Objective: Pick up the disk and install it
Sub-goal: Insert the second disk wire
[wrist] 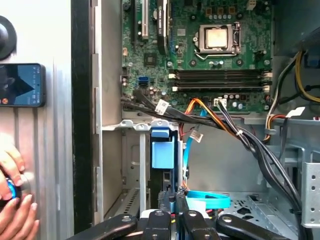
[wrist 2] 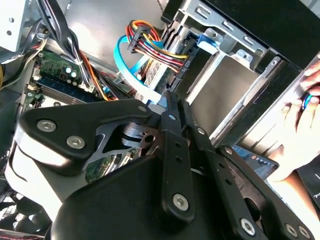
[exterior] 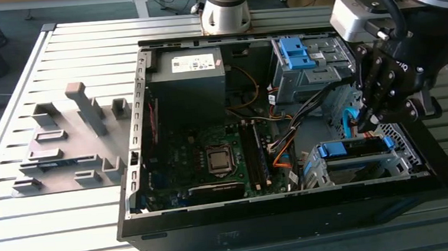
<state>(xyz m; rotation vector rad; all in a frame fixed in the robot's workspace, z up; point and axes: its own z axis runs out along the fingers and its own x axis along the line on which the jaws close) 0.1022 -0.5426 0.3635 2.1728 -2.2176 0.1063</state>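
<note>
The disk (exterior: pixel 355 147) shows its blue rail and silver body in the drive cage (exterior: pixel 322 172) at the front corner of the open computer case, on the exterior view's right. In the first wrist view the disk's blue rail (wrist: pixel 162 149) stands on edge in the cage slot. My gripper (exterior: pixel 372 118) hangs just above and behind the cage, with a small gap to the disk. In the second wrist view the fingers (wrist 2: pixel 172 130) lie close together with nothing seen between them, near a light-blue flat cable (wrist 2: pixel 127 67).
A grey power-supply box (exterior: pixel 189 74) and a blue latch piece (exterior: pixel 294 52) sit at the case's back. Cable bundles (exterior: pixel 288 139) cross the motherboard (exterior: pixel 210 156). A grey fixture (exterior: pixel 67 142) stands on the slatted table. A person's hand (wrist: pixel 14 205) and a phone (wrist: pixel 21 85) lie outside the case wall.
</note>
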